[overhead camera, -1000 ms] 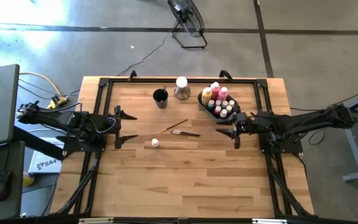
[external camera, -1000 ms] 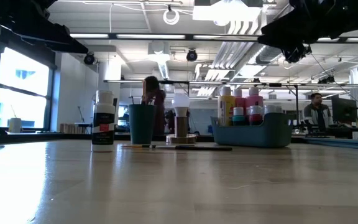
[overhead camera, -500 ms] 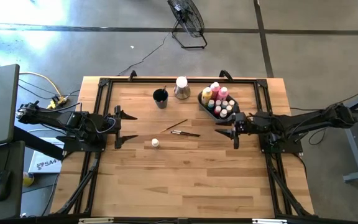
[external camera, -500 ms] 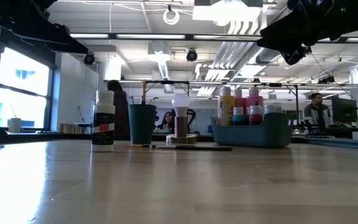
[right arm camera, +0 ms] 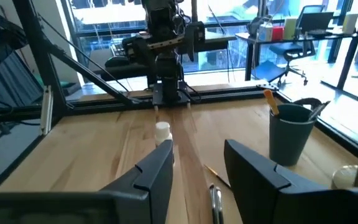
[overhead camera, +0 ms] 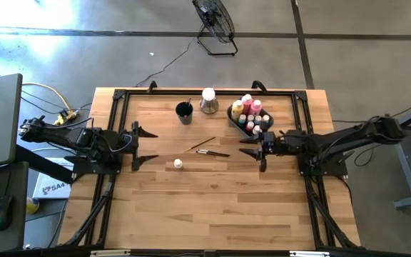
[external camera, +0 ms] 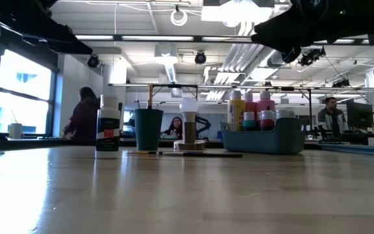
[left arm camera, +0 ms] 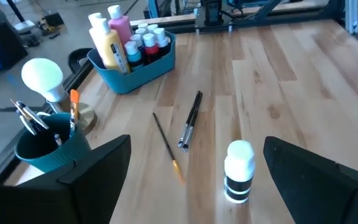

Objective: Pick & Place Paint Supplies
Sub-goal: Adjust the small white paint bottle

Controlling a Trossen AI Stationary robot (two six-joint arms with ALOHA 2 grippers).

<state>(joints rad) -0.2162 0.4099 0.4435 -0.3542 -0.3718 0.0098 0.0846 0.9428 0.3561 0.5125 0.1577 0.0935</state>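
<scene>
Three thin dark-handled brushes (overhead camera: 209,149) lie flat mid-table, also seen in the left wrist view (left arm camera: 190,119). A small white-capped pot (overhead camera: 178,164) stands upright nearer the left arm (left arm camera: 238,170). Pink, yellow and teal bottles stand in the blue bin (overhead camera: 250,118). My right gripper (overhead camera: 252,153) hovers open just right of the brushes, above the table, with nothing between its fingers (right arm camera: 197,180). My left gripper (overhead camera: 147,146) waits open at the table's left side, well short of the pot.
A dark cup (overhead camera: 184,112) holding brushes stands at the far middle. Beside it is a white bulb-shaped thing on a round base (overhead camera: 208,101). A black frame (overhead camera: 120,128) runs along the table's edges. The near half of the table is bare wood.
My right gripper has moved toward the table's left edge, closer to the brushes. Its fingers keep the same gap. The brushes, pot and bin stay where they were.
</scene>
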